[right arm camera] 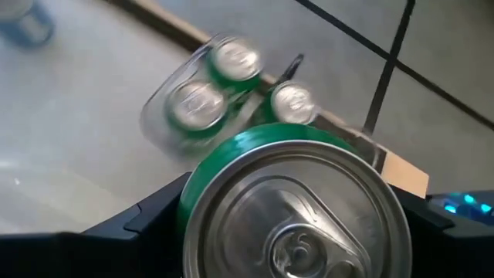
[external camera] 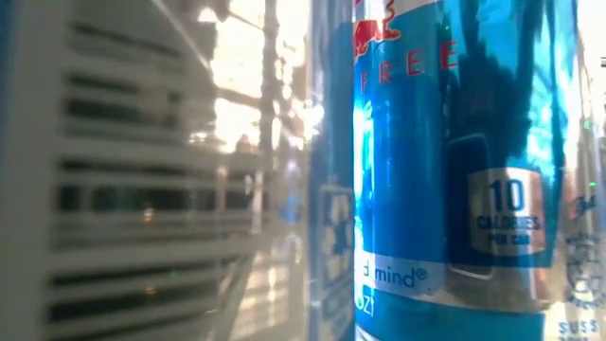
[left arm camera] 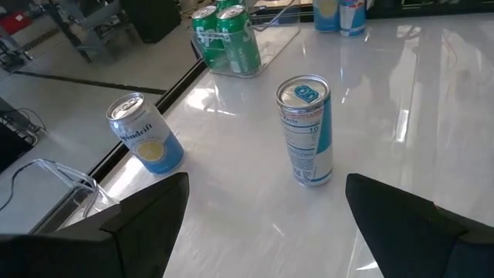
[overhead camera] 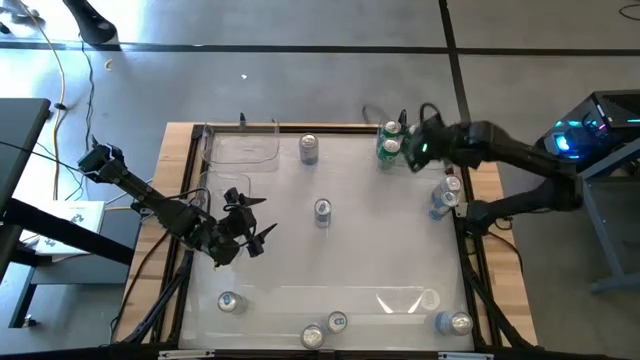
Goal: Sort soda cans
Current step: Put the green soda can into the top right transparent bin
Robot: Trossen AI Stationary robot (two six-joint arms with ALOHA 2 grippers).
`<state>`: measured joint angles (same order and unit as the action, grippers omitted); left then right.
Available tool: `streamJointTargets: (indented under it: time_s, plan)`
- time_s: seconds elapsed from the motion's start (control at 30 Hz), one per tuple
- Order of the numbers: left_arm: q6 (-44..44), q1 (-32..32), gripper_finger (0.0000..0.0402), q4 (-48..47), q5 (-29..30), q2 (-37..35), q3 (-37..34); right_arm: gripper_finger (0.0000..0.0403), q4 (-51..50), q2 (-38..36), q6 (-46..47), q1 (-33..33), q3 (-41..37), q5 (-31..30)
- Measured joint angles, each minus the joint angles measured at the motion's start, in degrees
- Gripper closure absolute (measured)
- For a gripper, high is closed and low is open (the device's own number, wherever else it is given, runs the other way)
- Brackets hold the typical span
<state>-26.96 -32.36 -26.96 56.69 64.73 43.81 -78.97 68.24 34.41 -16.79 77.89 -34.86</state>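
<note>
right end effector grips a green aluminium can near the green cans in the clear plastic tray. left end effector is open before the blue-silver slim can. sorting partly done; several cans remain scattered on the white surface.

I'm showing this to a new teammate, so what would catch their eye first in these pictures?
Probably the right gripper, shut on a green can held above the green cans clustered at the table's far right corner. Next, the open left gripper over the table's left side, facing a lone upright blue and silver can near the centre.
</note>
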Motion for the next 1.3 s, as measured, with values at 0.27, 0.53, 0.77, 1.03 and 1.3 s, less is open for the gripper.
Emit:
streamJointTargets:
  time_s: [0.27, 0.53, 0.77, 1.03, 1.3]
  plan:
    - [0.0, 0.0, 0.0053, 0.4, 0.0, 0.1, 0.0, 0.0110, 15.3, -2.2, -12.3, -14.5, -11.2, 12.4]
    - [1.1, 0.0, 0.0053, 1.8, 0.0, 0.1, 0.0, 0.0110, 28.9, -2.2, -15.8, -20.9, -22.6, 14.3]
    - [1.1, 0.0, 0.0053, 2.4, 0.0, 0.1, 0.0, 0.0110, 38.5, -1.8, -16.9, -24.5, -28.3, 19.2]
    - [2.7, 0.0, 0.0053, 4.4, 0.0, 0.1, 0.0, 0.0110, 42.4, 3.0, -18.6, -25.6, -31.0, 21.4]
    - [2.6, 0.1, 0.0053, 4.6, 0.0, 0.1, 0.0, 0.0107, 43.4, 7.6, -19.7, -25.6, -31.0, 21.6]
